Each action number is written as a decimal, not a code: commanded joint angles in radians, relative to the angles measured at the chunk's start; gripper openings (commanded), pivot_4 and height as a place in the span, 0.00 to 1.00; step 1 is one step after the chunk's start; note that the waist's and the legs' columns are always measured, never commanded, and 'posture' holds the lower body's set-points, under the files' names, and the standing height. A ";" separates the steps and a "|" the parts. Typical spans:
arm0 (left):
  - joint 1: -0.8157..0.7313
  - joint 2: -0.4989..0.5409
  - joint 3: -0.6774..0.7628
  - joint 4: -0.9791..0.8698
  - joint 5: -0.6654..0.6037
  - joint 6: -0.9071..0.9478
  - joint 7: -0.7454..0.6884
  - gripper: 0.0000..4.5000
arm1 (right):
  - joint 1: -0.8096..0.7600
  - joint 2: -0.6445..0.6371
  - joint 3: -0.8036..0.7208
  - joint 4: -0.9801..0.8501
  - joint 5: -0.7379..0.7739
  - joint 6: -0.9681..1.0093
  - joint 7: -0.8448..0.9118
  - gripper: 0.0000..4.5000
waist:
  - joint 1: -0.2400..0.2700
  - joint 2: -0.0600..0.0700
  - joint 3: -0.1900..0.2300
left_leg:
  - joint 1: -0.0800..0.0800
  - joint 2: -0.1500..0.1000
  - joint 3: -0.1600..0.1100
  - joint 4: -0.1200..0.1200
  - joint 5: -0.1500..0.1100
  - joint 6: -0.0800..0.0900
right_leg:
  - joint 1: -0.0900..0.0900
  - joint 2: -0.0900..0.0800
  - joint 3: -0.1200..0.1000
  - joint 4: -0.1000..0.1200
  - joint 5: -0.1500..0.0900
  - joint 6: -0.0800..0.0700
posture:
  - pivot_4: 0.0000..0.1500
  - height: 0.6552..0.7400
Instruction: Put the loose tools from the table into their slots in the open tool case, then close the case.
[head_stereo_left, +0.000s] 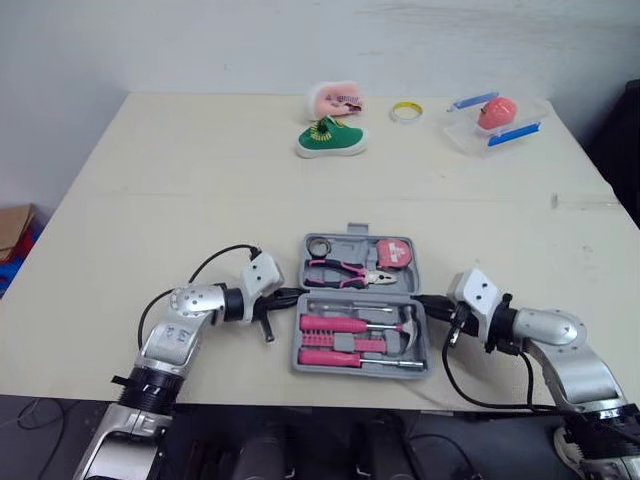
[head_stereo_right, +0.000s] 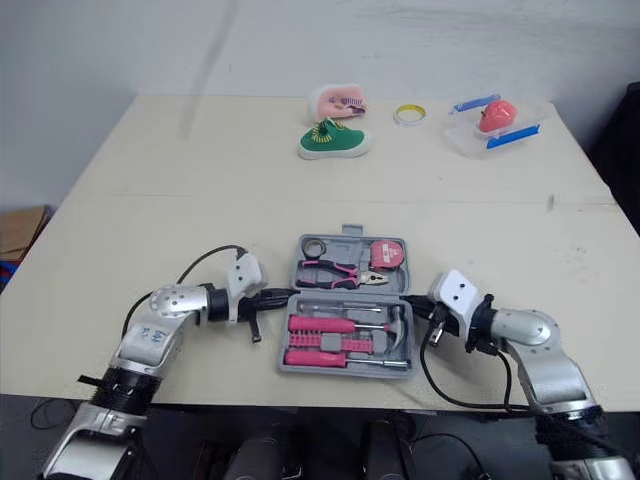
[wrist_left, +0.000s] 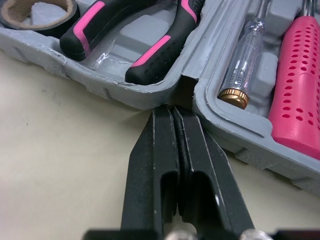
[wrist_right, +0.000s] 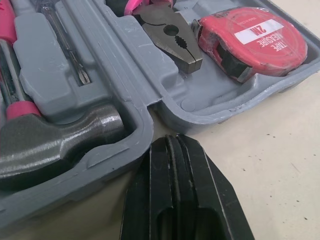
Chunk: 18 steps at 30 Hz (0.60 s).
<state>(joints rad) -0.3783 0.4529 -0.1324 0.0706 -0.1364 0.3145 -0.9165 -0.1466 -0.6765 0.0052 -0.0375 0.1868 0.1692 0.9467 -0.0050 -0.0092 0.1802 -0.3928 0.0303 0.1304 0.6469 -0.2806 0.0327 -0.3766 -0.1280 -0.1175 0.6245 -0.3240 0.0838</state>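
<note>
Tool case (head_stereo_left: 362, 305): open, flat on the counter (head_stereo_left: 180, 190), sitting right between the two hands at the near edge.

Left hand (wrist_left: 172, 114): fingers pressed together, nothing held. Tips are at the notch where the two case halves join and look to be touching the rim.

Right hand (wrist_right: 172, 142): same on the opposite side, fingers together and empty. Tips are just beside the seam; can't tell if there's contact.

Case half beyond the hands' tips:
- black tape roll (head_stereo_left: 319, 246) in the corner nearest the left hand
- pink-and-black pliers (head_stereo_left: 345, 271) midway between the hands, jaws pointing toward the right hand
- red tape measure (head_stereo_left: 397, 253) closest to the right hand, "2M" label visible

Case half on the near side of the tips:
- hammer (head_stereo_left: 408, 325), head lying right next to the right hand
- clear-handled tester (wrist_left: 245, 65) closest to the left hand's tips
- one pink screwdriver, past the tester and the hammer's handle

All of them sit in their moulded slots.

Well apart from both hands, along the counter's far edge:
- green shoe (head_stereo_left: 331, 138)
- a pink object (head_stereo_left: 336, 98) just behind the shoe
- yellow tape ring (head_stereo_left: 406, 110), off toward the right hand's side
- clear tray (head_stereo_left: 460, 135) with blue clips and something pink in it, further that way
</note>
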 joint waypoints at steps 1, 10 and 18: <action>0.028 -0.010 -0.004 -0.084 -0.034 0.021 0.007 0.00 | 0.027 0.013 0.038 -0.062 0.018 0.002 0.022 0.01 | 0.001 0.000 0.000 | 0.000 0.000 0.000 0.000 0.000 0.000 | 0.000 0.000 0.000 0.000 0.000 0.000 | 1.00 1.00; 0.077 0.037 0.068 -0.059 -0.019 0.016 0.072 0.00 | 0.072 -0.036 -0.073 0.000 0.033 -0.024 0.015 0.01 | 0.004 0.000 0.000 | 0.001 0.000 0.000 -0.001 -0.001 0.001 | 0.000 0.000 0.000 -0.001 0.000 0.000 | 1.00 1.00; 0.104 0.155 0.252 -0.080 -0.124 0.009 0.050 0.59 | 0.219 -0.125 -0.314 -0.055 0.184 0.006 0.064 0.67 | 0.006 0.001 0.001 | 0.000 0.000 0.000 -0.001 -0.004 0.004 | 0.000 -0.001 0.000 -0.001 0.000 0.000 | 1.00 1.00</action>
<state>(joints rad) -0.2659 0.5965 0.0727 0.0201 -0.2253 0.3429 -0.8555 0.0688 -0.7882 -0.2373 -0.0516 0.3286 0.1756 1.0164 0.0009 -0.0085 0.1809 -0.3924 0.0299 0.1300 0.6458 -0.2864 0.0339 -0.3764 -0.1295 -0.1174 0.6232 -0.3242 0.0834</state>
